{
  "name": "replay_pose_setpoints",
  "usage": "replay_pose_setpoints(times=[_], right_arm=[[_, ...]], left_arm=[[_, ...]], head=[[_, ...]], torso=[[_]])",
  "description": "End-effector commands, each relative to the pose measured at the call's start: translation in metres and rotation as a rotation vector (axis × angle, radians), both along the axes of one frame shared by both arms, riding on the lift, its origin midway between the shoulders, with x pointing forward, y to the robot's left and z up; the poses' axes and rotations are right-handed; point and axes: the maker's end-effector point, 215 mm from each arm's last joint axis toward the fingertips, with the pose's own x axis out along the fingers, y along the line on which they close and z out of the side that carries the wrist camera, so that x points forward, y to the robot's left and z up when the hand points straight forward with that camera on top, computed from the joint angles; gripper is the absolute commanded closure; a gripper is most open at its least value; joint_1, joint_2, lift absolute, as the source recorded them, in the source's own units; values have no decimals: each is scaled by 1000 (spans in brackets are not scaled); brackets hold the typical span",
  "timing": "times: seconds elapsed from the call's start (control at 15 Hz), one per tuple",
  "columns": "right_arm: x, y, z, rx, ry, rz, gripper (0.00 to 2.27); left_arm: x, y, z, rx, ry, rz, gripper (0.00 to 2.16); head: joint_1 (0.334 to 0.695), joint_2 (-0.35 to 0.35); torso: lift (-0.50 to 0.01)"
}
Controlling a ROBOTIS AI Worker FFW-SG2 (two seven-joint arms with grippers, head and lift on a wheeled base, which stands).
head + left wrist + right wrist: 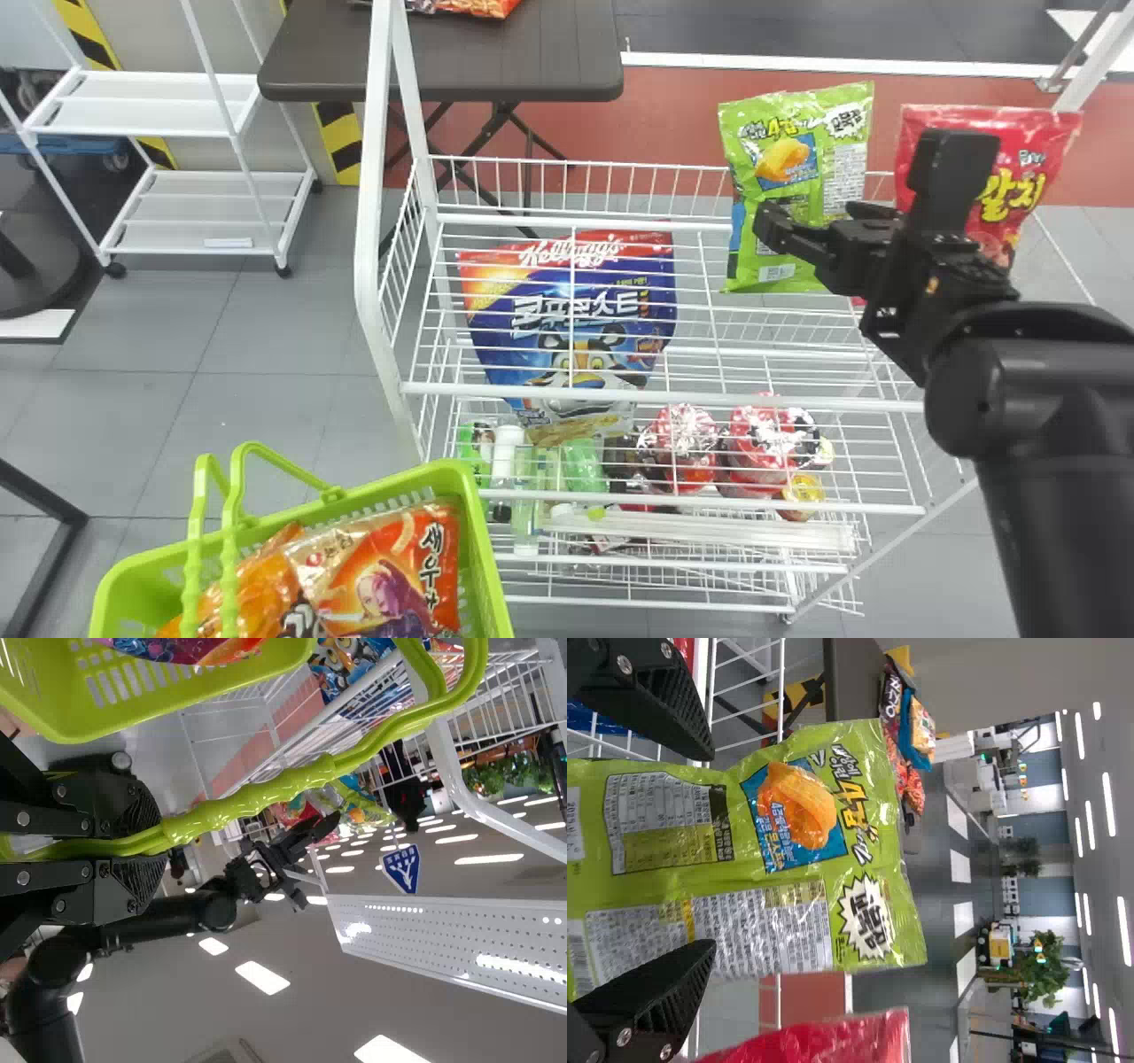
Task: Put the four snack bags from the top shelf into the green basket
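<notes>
Right pincer (815, 217) wide around green snack bag (753, 177) at wire rack's (368, 221) far rail, slim gap to red snack bag (1028, 159), green basket (483, 549) near rack's near-left corner, left pincer (161, 843) gripping its handles (292, 782)

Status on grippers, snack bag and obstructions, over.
Left gripper shut on basket handles. Right gripper open, fingers apart at green snack bag. Red bag close alongside, might crowd the grasp.

Holds right arm (1019, 443) raised and bent, with right tool (811, 221) turned leftward and fingers (660, 992) spread wide apart. Holds left tool (146, 846) clamped, nearly closed.
</notes>
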Motion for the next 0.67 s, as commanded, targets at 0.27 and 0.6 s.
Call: replay_pose_setpoints(times=[0.27, 0.6], right_arm=[[-22, 22, -16, 28, 54, 38, 2219], [-34, 11, -12, 33, 28, 22, 2250]], left_arm=[[-4, 12, 1, -2, 1, 26, 2148], [-4, 9, 1, -7, 2, 20, 2148]], head=[[695, 7], [695, 19]], torso=[[0], [0]])
